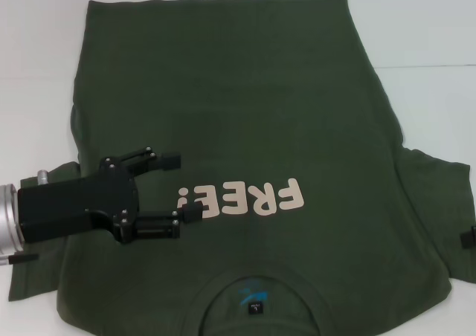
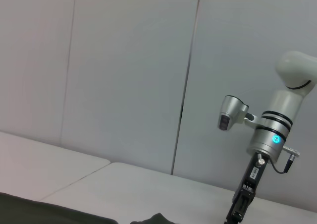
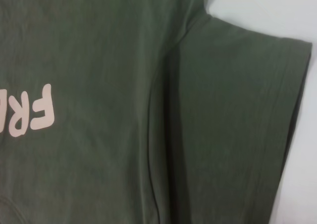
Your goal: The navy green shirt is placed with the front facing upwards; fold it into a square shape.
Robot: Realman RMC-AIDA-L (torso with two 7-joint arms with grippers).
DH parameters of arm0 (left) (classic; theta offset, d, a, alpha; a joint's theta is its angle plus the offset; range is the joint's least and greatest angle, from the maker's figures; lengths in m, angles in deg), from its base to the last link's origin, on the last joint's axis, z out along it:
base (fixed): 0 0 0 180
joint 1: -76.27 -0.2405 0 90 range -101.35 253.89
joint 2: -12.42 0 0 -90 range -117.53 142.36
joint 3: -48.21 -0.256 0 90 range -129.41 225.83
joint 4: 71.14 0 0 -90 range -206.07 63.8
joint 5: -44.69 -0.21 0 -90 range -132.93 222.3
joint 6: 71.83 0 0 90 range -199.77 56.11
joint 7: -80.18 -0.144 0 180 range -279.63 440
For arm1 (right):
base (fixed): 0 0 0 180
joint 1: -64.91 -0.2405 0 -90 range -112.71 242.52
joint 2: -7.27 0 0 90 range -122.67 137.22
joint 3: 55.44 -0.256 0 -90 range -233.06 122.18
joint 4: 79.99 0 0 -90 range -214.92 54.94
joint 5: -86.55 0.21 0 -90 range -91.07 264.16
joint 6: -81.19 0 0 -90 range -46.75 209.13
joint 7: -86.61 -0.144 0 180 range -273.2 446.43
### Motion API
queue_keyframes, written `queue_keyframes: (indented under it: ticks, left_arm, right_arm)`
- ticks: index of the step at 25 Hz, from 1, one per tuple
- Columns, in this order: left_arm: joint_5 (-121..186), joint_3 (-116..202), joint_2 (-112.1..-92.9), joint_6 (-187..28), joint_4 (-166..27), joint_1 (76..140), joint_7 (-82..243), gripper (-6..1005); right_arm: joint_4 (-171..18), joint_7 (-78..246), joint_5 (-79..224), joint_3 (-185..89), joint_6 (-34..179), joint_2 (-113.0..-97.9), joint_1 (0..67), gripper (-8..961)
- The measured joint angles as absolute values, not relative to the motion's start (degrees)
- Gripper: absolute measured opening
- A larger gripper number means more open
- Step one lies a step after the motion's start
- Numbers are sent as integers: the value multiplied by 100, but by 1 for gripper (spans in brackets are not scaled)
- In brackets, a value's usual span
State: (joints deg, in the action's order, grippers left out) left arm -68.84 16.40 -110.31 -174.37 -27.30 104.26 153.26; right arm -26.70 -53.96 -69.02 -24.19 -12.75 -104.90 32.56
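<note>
The navy green shirt [image 1: 245, 113] lies flat on the white table, front up, with pink "FREE!" lettering [image 1: 242, 198] and the collar with its blue label [image 1: 254, 300] at the near edge. My left gripper [image 1: 182, 189] is open, pointing right, over the shirt's left chest beside the lettering; it does not touch the cloth. My right gripper [image 1: 468, 237] only shows as a black tip at the right edge, by the right sleeve [image 1: 435, 202]. The right wrist view shows that sleeve [image 3: 237, 125] and the letters "FR" [image 3: 32, 110].
The white table [image 1: 431, 31] surrounds the shirt. The left wrist view shows a grey panelled wall [image 2: 124, 70], the table's far part [image 2: 163, 189], a strip of the shirt [image 2: 49, 211] and the right arm [image 2: 272, 130] standing over the table.
</note>
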Motion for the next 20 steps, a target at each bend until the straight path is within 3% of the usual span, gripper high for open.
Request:
queue_keyframes:
  ticks: [20]
  left_arm:
    - [-6887, 1640, -11037, -17408, -2750, 10418, 15325, 933]
  right_arm:
    - [-3004, -5574, -6932, -2364, -1096, -10460, 3255, 797]
